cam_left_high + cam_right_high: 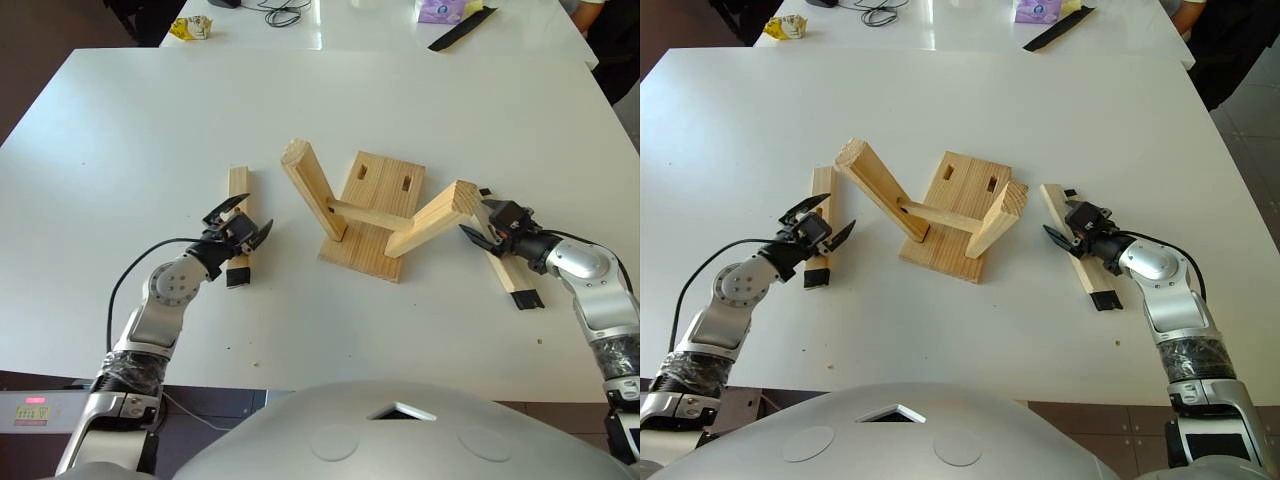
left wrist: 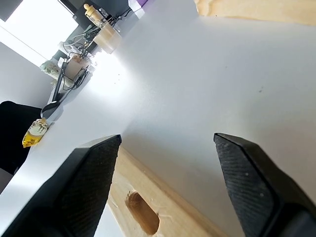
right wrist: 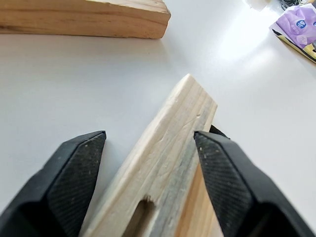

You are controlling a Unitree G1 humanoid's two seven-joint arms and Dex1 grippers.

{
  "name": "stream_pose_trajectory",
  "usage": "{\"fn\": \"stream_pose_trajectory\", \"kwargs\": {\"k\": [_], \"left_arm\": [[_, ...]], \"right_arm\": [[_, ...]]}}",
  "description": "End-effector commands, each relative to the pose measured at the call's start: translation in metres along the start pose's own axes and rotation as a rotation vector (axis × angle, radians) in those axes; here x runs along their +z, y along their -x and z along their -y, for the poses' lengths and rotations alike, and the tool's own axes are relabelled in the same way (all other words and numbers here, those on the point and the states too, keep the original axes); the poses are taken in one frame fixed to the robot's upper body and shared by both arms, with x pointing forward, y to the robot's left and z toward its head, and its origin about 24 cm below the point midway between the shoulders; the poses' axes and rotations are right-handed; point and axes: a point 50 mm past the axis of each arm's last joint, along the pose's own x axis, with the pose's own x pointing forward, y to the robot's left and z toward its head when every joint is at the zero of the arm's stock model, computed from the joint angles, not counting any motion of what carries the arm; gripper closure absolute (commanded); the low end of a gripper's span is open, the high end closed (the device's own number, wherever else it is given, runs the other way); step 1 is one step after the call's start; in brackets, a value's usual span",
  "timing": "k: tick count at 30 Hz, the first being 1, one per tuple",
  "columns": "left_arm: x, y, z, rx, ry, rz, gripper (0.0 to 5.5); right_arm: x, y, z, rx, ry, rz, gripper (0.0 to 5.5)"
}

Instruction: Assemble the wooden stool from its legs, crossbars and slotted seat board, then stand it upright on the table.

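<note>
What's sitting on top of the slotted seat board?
The left leg, right leg and the crossbar joining them stand on the seat board. Two slots show at its far end; anything beneath them is covered.

On the white table (image 1: 120, 130), the flat slotted wooden seat board (image 1: 385, 180) lies in the middle. On it stand the left thick wooden leg (image 1: 313, 187), the right thick wooden leg (image 1: 435, 217) and, between them, a thin wooden crossbar (image 1: 365, 212). Left of the board, a loose wooden bar (image 1: 238, 185) lies beneath the left gripper (image 1: 252, 215). Right of the board, another loose wooden bar (image 1: 512, 278) lies beneath the right gripper (image 1: 476, 222).

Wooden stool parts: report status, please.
Left end effector open by loose pale wooden bar. Right end effector open astride second pale wooden bar. Wooden leg frame stands in slotted seat board.
</note>
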Motion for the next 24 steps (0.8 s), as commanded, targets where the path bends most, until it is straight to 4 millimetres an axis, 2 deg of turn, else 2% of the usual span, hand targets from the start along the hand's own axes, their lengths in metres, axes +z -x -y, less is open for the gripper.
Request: {"fn": "stream_pose_trajectory", "kwargs": {"k": [1,9,12,16,20,24], "left_arm": [[-0.018,0.014,0.003,-0.087,-0.007,-0.096,2.00],[-0.021,0.018,-0.002,-0.086,-0.019,-0.110,2.00],[-0.018,0.017,0.000,-0.083,-0.020,-0.098,2.00],[-0.001,0.014,-0.002,-0.076,-0.006,-0.043,2.00],[0.032,0.005,-0.017,-0.045,0.075,0.064,2.00],[0.060,0.000,-0.027,-0.044,0.129,0.138,2.00]], "right_arm": [[-0.022,0.006,-0.011,0.022,-0.043,-0.102,2.19],[-0.028,0.009,-0.007,-0.005,-0.037,-0.128,2.19],[-0.023,0.008,-0.006,-0.011,-0.034,-0.110,2.19],[0.008,0.002,-0.002,-0.025,-0.054,0.013,2.19],[0.045,-0.005,0.013,-0.076,-0.094,0.145,2.19],[0.063,-0.011,0.032,-0.153,-0.141,0.206,2.19]]}}
